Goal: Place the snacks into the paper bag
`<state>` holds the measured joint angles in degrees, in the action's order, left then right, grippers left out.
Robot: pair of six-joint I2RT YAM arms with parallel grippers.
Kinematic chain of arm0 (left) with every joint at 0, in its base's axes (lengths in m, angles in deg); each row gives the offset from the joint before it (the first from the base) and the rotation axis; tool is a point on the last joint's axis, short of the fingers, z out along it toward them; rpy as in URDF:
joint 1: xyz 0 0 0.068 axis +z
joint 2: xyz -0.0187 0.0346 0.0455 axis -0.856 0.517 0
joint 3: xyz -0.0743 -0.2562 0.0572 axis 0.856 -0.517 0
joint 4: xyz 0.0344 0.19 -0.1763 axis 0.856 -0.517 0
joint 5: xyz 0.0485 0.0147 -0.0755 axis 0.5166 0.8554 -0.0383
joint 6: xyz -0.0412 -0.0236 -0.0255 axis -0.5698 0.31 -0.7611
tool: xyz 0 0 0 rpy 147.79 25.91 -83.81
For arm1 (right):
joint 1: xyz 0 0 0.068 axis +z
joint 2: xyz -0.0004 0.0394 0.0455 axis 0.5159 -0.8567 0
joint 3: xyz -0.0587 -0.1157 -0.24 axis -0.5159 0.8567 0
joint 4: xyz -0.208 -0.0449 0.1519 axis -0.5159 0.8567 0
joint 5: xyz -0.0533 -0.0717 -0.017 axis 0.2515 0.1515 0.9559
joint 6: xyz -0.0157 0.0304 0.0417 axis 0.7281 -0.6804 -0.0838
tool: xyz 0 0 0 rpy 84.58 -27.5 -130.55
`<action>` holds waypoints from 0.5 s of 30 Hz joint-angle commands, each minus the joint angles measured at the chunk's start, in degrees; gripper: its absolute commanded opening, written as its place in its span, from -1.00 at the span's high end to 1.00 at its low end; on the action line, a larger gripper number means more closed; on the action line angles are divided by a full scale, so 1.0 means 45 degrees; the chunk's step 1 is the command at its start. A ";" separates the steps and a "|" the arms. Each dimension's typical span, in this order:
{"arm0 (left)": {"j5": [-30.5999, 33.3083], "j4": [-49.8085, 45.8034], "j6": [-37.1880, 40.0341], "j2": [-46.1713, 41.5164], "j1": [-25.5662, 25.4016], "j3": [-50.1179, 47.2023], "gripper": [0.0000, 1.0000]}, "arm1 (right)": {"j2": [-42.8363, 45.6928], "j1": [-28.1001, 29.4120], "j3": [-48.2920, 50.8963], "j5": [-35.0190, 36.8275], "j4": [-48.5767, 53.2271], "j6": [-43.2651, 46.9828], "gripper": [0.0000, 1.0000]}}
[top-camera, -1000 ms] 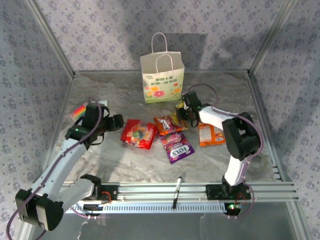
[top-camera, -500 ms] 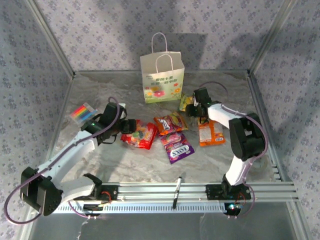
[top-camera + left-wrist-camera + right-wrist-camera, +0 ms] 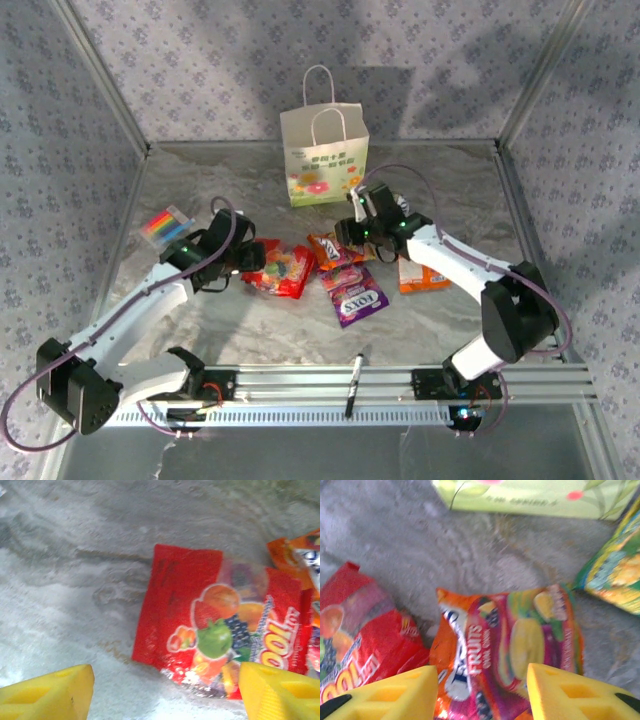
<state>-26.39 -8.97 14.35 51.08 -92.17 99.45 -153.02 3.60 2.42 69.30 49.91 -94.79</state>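
The paper bag (image 3: pixel 323 150) stands upright at the back, its base (image 3: pixel 530 497) also in the right wrist view. Snacks lie in front of it: a red packet (image 3: pixel 283 270) (image 3: pixel 210 625), an orange-pink packet (image 3: pixel 333 252) (image 3: pixel 510 650), a purple FOXS packet (image 3: pixel 358 295), an orange packet (image 3: pixel 425 274) partly under the right arm, and a yellow-green packet (image 3: pixel 615 570). My left gripper (image 3: pixel 258 260) (image 3: pixel 165 695) is open at the red packet's left end, its fingers either side of the packet's near edge. My right gripper (image 3: pixel 345 238) (image 3: pixel 480 692) is open, its jaws straddling the orange-pink packet.
A rainbow-striped item (image 3: pixel 165 224) lies at the left of the marble table (image 3: pixel 230 320). A mostly white pen (image 3: pixel 354 383) rests on the front rail. Patterned walls and metal posts close in the sides and back.
My right gripper swung left from the yellow-green packet to over the orange-pink one. My left gripper came in from the left to the red packet, then barely moved.
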 commanded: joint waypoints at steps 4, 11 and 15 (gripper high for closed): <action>0.0103 -0.1185 -0.0804 0.0233 0.0173 0.0233 -0.51 | -0.0998 0.0841 0.0268 -0.0142 0.0213 -0.0405 0.06; -0.0437 -0.0435 -0.1016 0.0430 0.0461 -0.0582 -0.56 | -0.2237 0.0913 0.0300 -0.0894 -0.1431 -0.0465 0.15; -0.0823 0.0117 -0.1205 0.0908 0.1059 -0.1042 -0.56 | -0.3059 0.0976 -0.0153 -0.1162 -0.1664 -0.0353 0.18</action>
<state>-28.38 -10.21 10.20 53.82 -88.67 96.15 -164.71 7.71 4.04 65.98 44.20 -95.99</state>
